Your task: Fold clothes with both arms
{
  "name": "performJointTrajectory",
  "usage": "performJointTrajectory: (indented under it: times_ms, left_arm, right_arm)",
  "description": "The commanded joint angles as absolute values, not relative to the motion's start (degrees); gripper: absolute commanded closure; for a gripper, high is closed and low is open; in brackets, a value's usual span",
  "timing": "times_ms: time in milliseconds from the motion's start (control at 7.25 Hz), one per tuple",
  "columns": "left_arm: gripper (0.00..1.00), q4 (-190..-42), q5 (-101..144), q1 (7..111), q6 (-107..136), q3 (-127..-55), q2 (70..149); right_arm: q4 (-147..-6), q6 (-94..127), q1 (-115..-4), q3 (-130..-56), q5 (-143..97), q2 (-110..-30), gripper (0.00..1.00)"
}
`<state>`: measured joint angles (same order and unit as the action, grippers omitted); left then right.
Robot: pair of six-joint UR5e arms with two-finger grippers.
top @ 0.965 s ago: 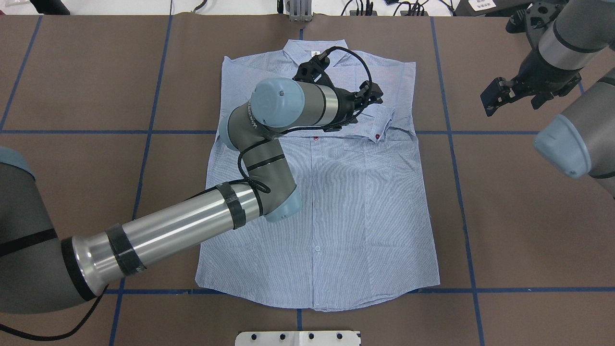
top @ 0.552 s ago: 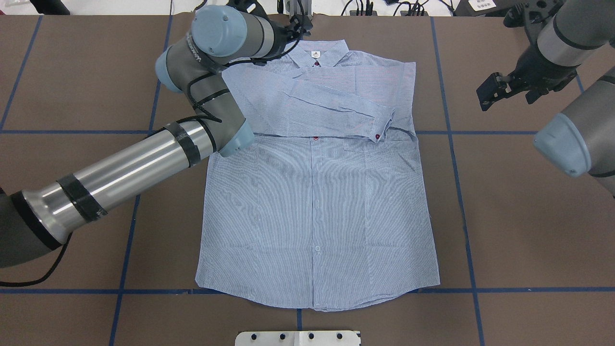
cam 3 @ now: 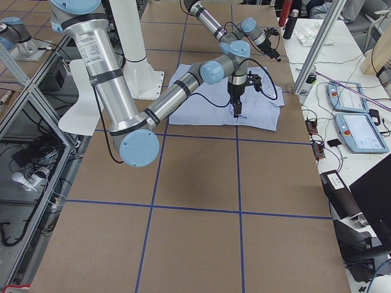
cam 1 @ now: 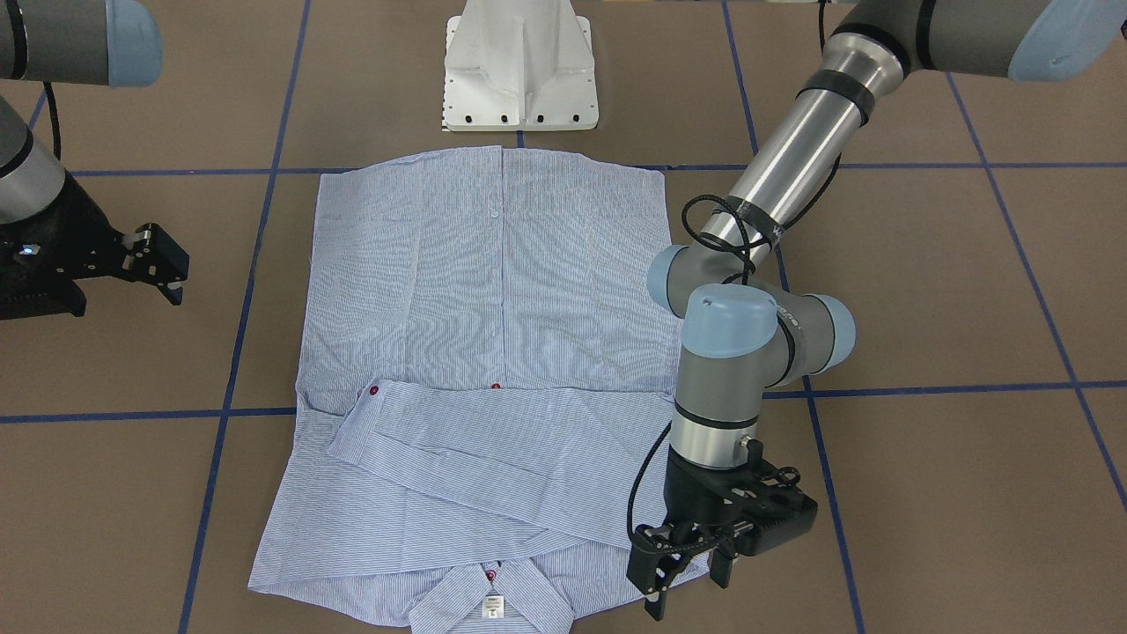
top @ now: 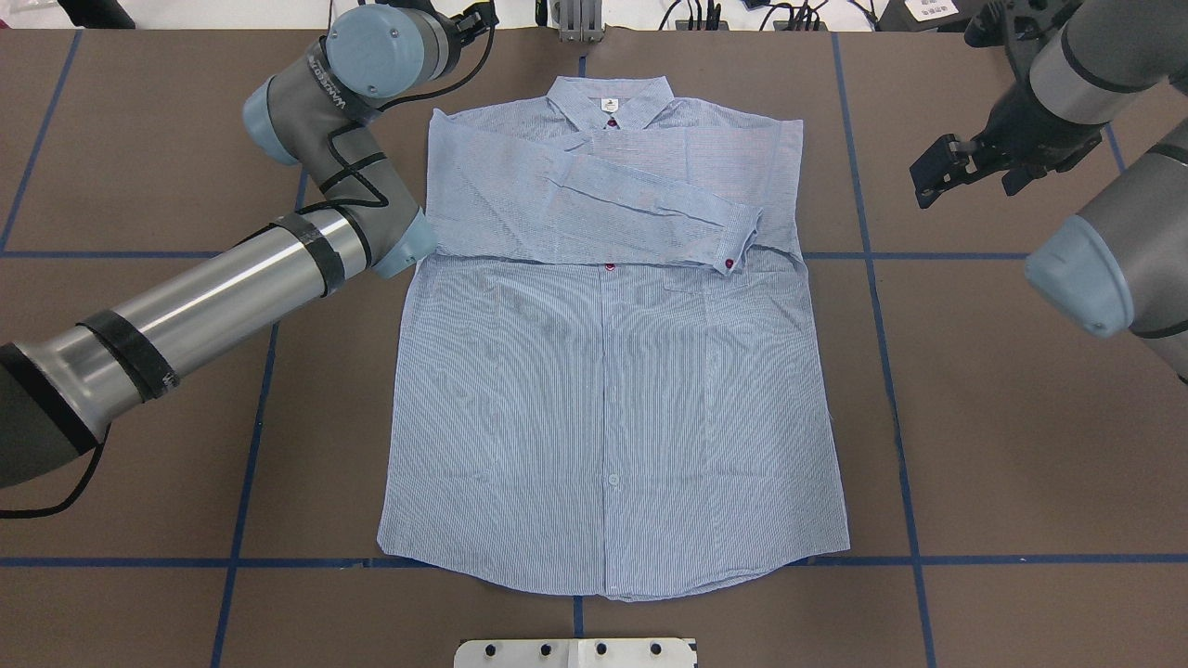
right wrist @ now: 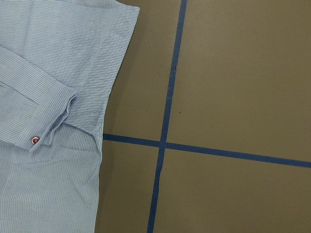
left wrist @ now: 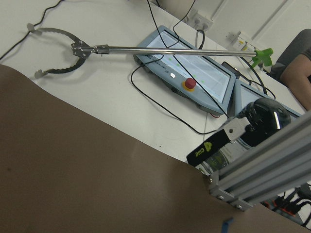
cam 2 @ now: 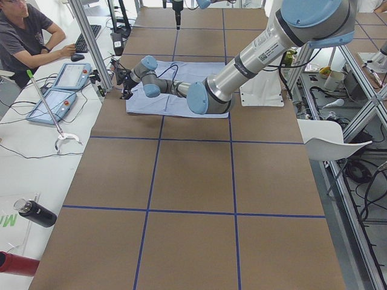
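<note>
The light blue striped shirt [top: 613,390] lies flat and buttoned on the brown table, collar [top: 608,97] at the far edge. Both sleeves are folded across the chest, and the top cuff with a red button [top: 733,243] lies near the pocket; it also shows in the right wrist view [right wrist: 36,138]. My left gripper [cam 1: 685,572] is open and empty, hovering just off the shirt's far left shoulder corner. My right gripper [top: 967,184] is open and empty, above bare table to the right of the shirt.
The white pedestal base [cam 1: 519,66] stands at the table's near edge. Blue tape lines [right wrist: 165,121] grid the table. Beyond the far edge are teach pendants [left wrist: 189,68], a grabber tool, an aluminium post [left wrist: 262,170] and a seated operator [cam 2: 24,36].
My left arm has pulled back from the cuff over the chest to the far left corner, leaving the sleeve lying across the shirt. My right gripper has drifted slightly farther away.
</note>
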<state>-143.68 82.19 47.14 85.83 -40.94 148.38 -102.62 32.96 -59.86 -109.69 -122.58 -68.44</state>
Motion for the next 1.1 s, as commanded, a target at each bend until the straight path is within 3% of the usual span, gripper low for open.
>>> performJointTrajectory:
  times_ms: [0, 965]
  left_arm:
    - [0.04, -143.7, 80.77, 46.33, 83.86, -39.29, 146.35]
    - [0.25, -143.7, 80.42, 43.85, 81.3, -38.5, 145.81]
  right_arm:
    - [-102.39, 34.01, -59.85, -109.51, -123.31, -68.47, 0.0]
    - [-100.81, 34.01, -59.85, -107.67, -123.4, -68.38, 0.0]
